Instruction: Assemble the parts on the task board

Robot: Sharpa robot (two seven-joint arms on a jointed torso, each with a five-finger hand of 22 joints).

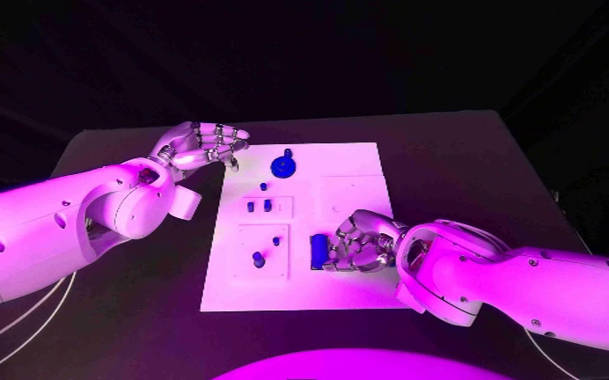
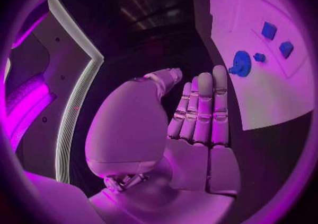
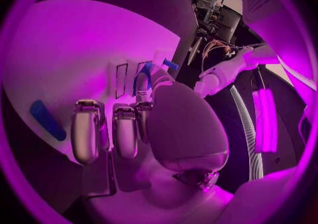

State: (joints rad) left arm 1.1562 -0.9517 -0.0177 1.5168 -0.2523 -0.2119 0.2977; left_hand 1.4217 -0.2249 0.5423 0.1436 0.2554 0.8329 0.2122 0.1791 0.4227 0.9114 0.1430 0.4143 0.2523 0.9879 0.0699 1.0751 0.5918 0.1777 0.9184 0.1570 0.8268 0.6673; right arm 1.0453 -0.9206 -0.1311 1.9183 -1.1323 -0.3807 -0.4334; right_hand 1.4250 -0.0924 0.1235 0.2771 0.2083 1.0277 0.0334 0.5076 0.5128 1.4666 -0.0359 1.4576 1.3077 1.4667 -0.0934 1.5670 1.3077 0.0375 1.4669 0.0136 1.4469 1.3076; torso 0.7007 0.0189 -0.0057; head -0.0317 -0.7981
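We see the white task board (image 1: 342,178) lying flat mid-table, a tall rectangle with shallow outlined recesses. Toward its 12 o'clock end sits a round blue disc (image 1: 284,166), with a tiny blue part (image 1: 264,186) just below it, two small blue parts (image 1: 258,207) standing in a recess at centre-left, and another blue part (image 1: 259,259) near 8 o'clock. A larger blue block (image 1: 319,251) lies near 6 o'clock, its right side seemingly hidden, so we cannot tell its full shape.
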